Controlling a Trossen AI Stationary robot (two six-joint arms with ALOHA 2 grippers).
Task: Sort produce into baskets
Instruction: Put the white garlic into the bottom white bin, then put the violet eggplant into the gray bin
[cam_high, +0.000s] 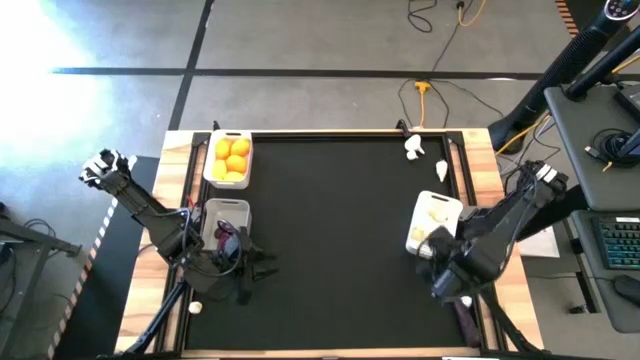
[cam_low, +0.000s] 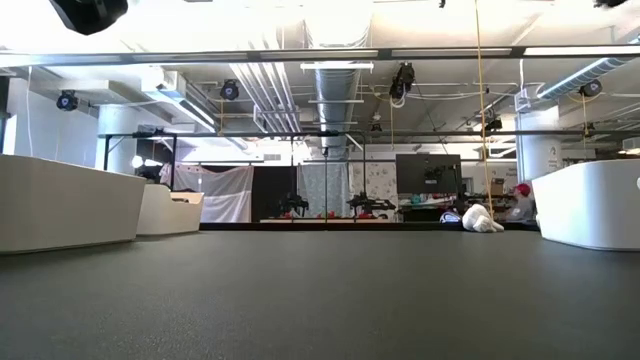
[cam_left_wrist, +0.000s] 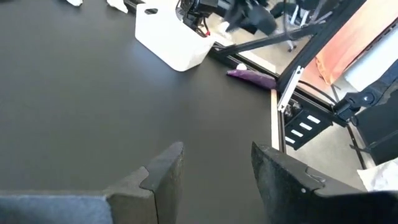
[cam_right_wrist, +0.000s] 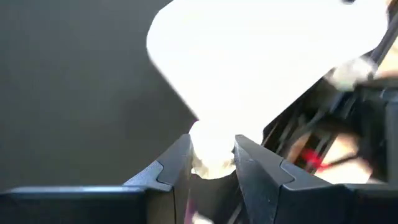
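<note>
Near edge of mat (cam_high: 330, 250): left gripper (cam_high: 243, 275) at approx 8 o'clock, high over the mat, fingers (cam_left_wrist: 163, 174) apart w/ nothing between them. Just behind it, a bin (cam_high: 226, 222) at 9 o'clock w/ dark purple pieces inside, partly hidden by the arm. Right gripper (cam_right_wrist: 211, 163) at approx 4 o'clock, by the near end of the right bin (cam_high: 436, 222), pinching a white garlic bulb (cam_right_wrist: 210, 157). That bin holds pale garlic. An eggplant (cam_left_wrist: 252, 76) lies on the mat beside it, seen from left wrist cam. Farther back, the bin (cam_high: 228, 158) at 10 o'clock holds citrus (cam_high: 233, 157). At 1 o'clock, loose garlic (cam_high: 414, 148) near the far right corner.
</note>
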